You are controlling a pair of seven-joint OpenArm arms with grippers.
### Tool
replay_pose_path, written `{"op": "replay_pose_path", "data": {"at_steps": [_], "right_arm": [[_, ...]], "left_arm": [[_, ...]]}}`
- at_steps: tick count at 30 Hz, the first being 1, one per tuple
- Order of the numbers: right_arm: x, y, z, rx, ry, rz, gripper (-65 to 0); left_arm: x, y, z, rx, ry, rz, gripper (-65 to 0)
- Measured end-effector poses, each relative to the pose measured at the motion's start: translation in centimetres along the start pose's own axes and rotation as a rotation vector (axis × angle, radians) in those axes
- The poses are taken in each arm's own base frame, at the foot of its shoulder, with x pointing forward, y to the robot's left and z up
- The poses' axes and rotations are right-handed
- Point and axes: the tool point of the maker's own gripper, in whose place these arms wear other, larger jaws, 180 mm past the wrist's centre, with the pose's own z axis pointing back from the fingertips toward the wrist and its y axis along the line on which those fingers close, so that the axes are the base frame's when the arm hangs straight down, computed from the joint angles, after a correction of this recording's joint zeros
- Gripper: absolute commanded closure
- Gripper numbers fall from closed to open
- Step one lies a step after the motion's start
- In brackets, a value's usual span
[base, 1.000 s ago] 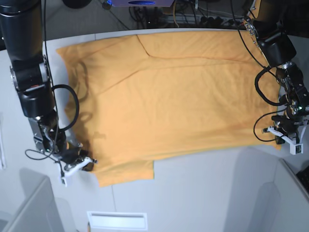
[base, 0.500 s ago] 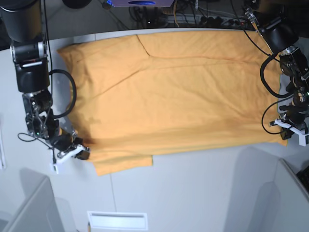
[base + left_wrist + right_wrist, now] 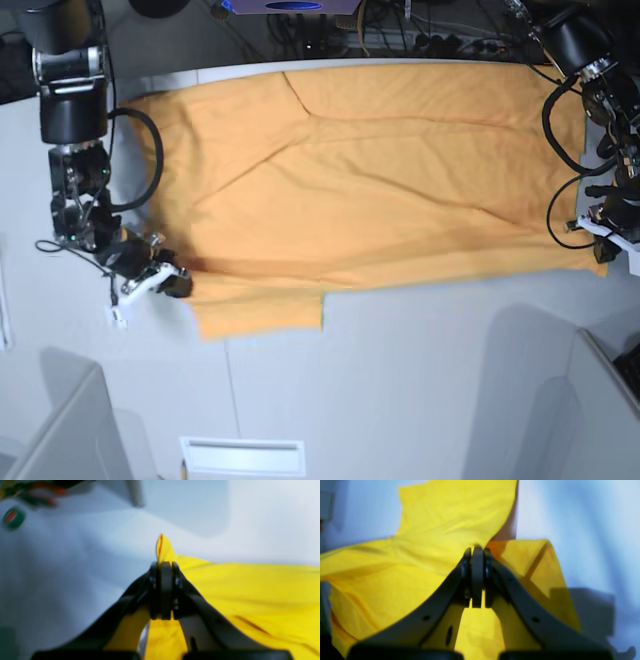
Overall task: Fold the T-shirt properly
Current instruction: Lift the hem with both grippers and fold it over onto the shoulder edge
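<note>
currently we've got the right gripper (image 3: 165,285) at scene left, fingers pressed together, pinching the near edge of the t-shirt (image 3: 370,170) just beside the sleeve (image 3: 262,325) that hangs toward us. shirt lies spread across the table (image 3: 420,380), left to right. at scene right the left gripper (image 3: 162,563) is clamped on the shirt's near-right corner, a nub of fabric poking past the tips. risks: thin cloth slipping out of either pinch if we pull unevenly, the loose sleeve bunching under the fold, or slack mid-span sagging and creasing. no readable labels or writing visible.
</note>
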Motion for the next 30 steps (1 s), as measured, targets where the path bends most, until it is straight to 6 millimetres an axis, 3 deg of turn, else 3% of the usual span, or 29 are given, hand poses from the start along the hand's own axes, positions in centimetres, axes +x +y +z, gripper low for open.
{"op": "replay_pose_path", "data": {"at_steps": [4,9,14,20,25,30], "right_arm": [[0.3,-0.1,0.8,0.001,-0.013,-0.010,0.0],[-1.9,0.3,1.2,0.010,0.019,-0.013,0.0],[-1.7,0.4,3.9,0.010,-0.032,-0.027,0.0],[-1.7,0.4,5.6,0.005,-0.029,-0.044,0.0],[-3.4,0.6,6.8,-0.003,-0.001,-0.026,0.0],[-4.5,0.4,8.5,-0.020,-0.026,-0.053,0.0]], "left_arm": [[-0.7,-0.7,0.6,-0.017,0.019,-0.017,0.0],[-0.9,-1.0,1.3,-0.012,0.035,-0.030,0.0],[-0.4,-1.7,2.7,-0.018,0.003,-0.070,0.0],[-0.1,-1.9,3.0,-0.013,-0.001,-0.090,0.0],[-1.9,-1.9,3.9,-0.012,0.046,-0.113,0.0],[-2.3,-2.2,4.9,-0.017,0.042,-0.144,0.0]]}}
